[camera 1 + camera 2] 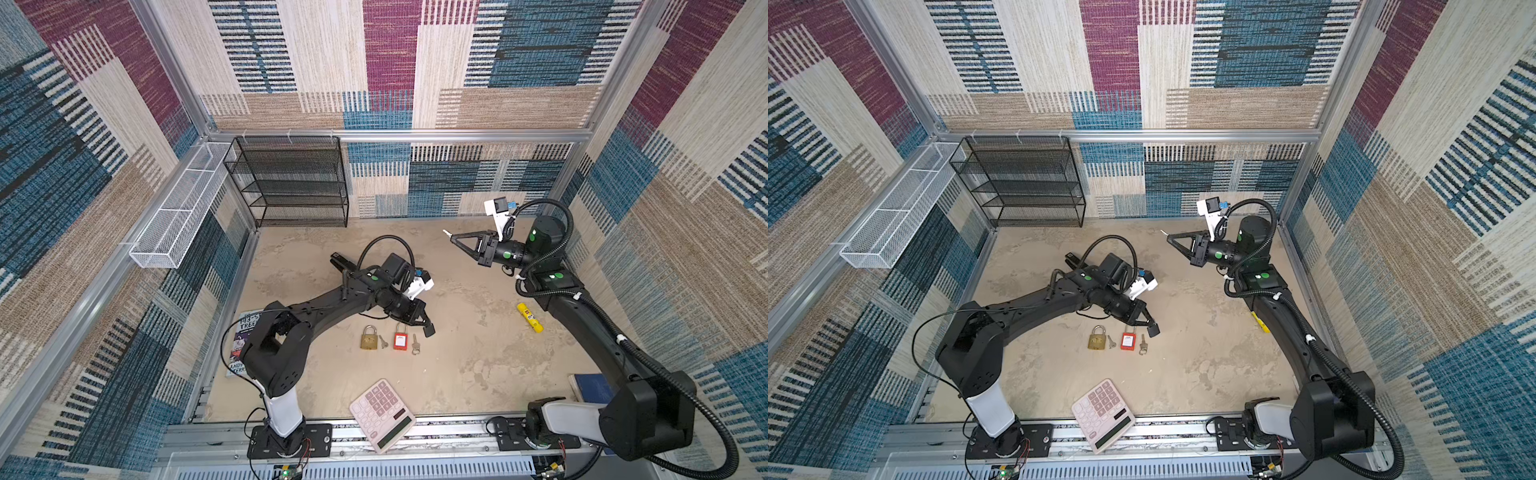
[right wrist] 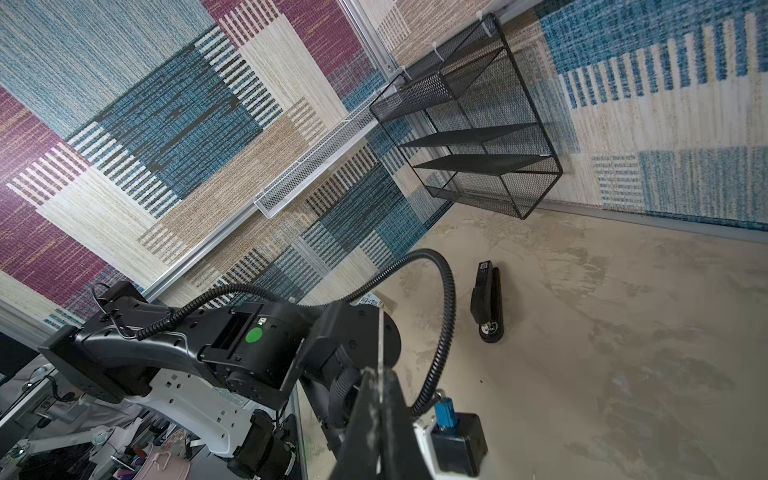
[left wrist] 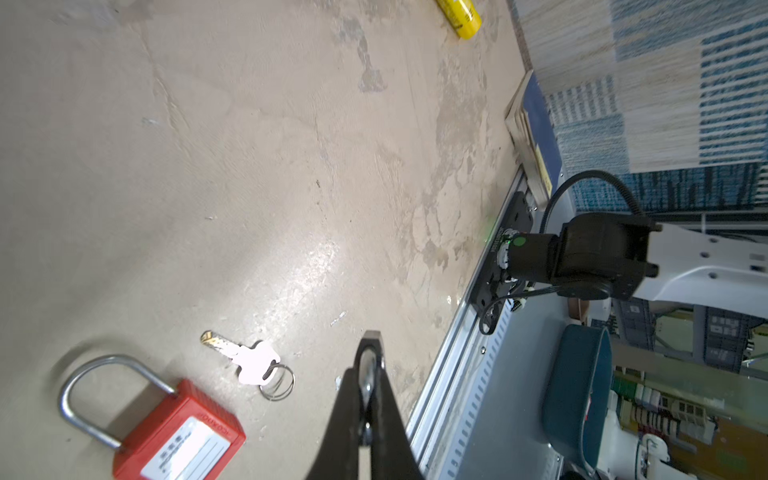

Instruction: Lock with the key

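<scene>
Left wrist view is showing the left gripper (image 3: 370,345), pressed together and empty, poised beside the silver key (image 3: 249,359) lying by the red padlock (image 3: 178,428) (the right gripper (image 1: 451,237), also closed, is idling well apart), so it is likely needing to spread before pinching the key's head.

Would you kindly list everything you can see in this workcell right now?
brass padlock: one, gold, mid-table
small key: one, silver, between the two padlocks
red padlock: one, red, steel shackle, mid-table
ringed key: one, silver, beside the red padlock
calculator: one, pink, front edge, overhanging the rail
tube: one, yellow, beside the right arm
stapler: one, black, behind the left arm
illustrated book: one, partly under the left arm
blue book: one, front right corner
mesh shelf: one, black, back wall
mesh tray: one, white, left wall
table: one, beige
left arm: one, black, jaws shut near the ringed key
right arm: one, black, raised, jaws shut
</scene>
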`<move>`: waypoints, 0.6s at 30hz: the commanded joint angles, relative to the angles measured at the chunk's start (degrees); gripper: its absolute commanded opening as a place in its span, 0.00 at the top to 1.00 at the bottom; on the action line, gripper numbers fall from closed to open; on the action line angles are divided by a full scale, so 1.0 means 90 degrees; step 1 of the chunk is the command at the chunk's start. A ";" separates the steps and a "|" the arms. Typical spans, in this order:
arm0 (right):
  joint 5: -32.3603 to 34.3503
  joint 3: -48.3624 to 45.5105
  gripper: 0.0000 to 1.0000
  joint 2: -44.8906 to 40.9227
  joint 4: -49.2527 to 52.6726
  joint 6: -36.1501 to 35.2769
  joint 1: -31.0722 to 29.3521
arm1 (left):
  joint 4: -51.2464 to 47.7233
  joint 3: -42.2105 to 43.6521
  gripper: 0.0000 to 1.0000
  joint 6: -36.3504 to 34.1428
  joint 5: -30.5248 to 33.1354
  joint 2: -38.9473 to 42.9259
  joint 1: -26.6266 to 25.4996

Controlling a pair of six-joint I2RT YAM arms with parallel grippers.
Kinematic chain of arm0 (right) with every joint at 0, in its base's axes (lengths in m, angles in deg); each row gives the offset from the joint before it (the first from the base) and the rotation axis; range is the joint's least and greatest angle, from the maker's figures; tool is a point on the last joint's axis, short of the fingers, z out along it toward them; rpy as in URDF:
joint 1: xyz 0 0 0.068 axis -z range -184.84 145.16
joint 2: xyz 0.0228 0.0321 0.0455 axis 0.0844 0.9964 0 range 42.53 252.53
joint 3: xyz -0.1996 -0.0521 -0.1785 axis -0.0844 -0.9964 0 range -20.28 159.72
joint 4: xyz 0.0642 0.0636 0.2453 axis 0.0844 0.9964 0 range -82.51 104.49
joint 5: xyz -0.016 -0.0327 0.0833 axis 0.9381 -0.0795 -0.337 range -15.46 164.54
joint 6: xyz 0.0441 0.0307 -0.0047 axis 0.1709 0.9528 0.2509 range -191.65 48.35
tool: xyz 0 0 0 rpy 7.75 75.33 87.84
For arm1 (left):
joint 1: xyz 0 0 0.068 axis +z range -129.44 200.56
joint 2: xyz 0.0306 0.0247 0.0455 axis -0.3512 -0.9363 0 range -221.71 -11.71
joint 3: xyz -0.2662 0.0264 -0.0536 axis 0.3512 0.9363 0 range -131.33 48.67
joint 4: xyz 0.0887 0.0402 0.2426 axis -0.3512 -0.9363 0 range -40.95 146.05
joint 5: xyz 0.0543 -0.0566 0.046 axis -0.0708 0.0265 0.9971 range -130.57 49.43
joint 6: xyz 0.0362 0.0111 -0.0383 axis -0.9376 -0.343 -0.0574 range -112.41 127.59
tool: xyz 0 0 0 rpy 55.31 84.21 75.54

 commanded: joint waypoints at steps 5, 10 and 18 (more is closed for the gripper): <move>-0.0048 0.0001 1.00 -0.0076 0.0030 0.0026 0.0092 | -0.0472 -0.0407 1.00 -0.0599 0.0022 -0.0755 -0.0283; -0.0077 0.0042 1.00 -0.0027 0.0009 0.0043 0.0093 | -0.0806 -0.0790 1.00 -0.0634 0.0106 -0.1176 -0.0311; -0.0104 -0.0053 1.00 -0.0105 0.0005 0.0038 0.0102 | -0.1322 -0.1310 1.00 -0.0820 0.0207 -0.1662 -0.0316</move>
